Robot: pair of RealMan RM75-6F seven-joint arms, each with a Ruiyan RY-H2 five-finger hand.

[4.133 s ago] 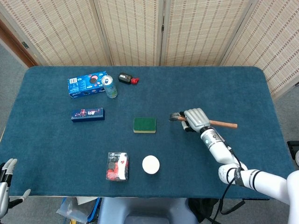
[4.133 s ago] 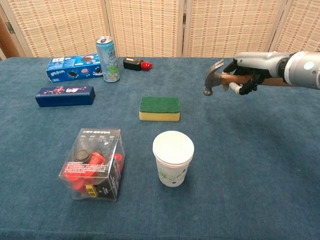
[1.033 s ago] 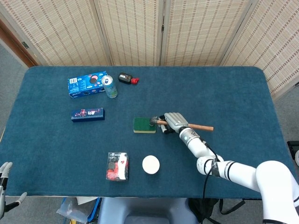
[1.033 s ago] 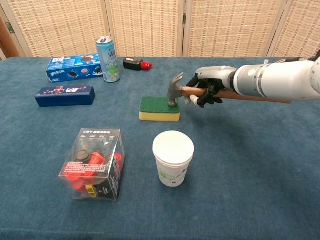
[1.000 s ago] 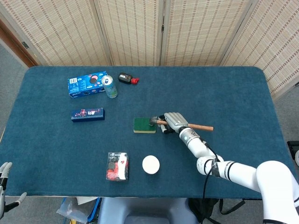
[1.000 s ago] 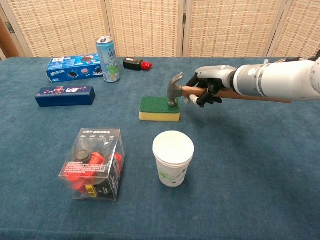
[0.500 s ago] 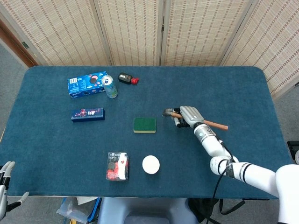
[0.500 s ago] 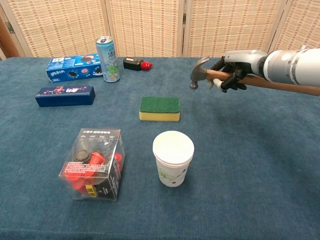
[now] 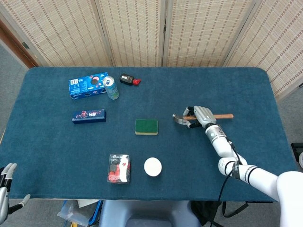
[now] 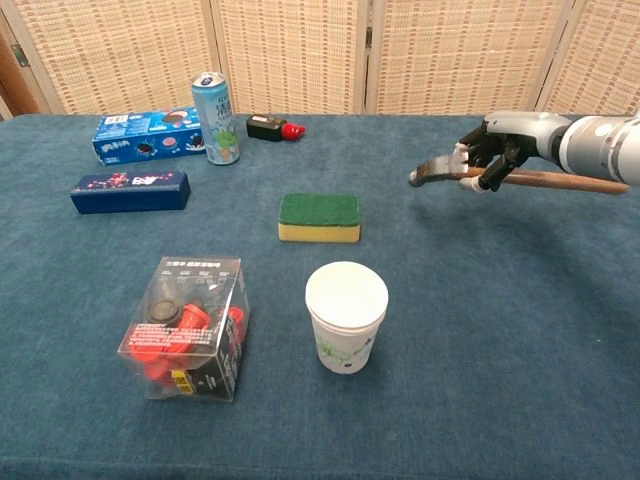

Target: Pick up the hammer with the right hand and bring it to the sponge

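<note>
My right hand (image 9: 200, 115) (image 10: 497, 143) grips the hammer (image 9: 223, 116) (image 10: 560, 180) by its wooden handle close to the metal head (image 9: 179, 120) (image 10: 431, 171), holding it above the table. The hammer points left, well to the right of the sponge (image 9: 146, 126) (image 10: 319, 217), which is green on top and yellow below and lies flat mid-table. My left hand (image 9: 5, 182) shows only at the lower left corner of the head view, off the table, fingers apart, holding nothing.
A white paper cup (image 9: 152, 167) (image 10: 346, 316) stands in front of the sponge. A clear box of red parts (image 10: 187, 326) sits front left. A dark blue box (image 10: 130, 191), a cookie box (image 10: 145, 134), a can (image 10: 215, 118) and a small black-red item (image 10: 271, 128) lie at the back left.
One second ago the hammer head was in the air to the right of the sponge. My right hand has since lowered the hammer a little and carried it slightly to the right, the hammer now nearly level.
</note>
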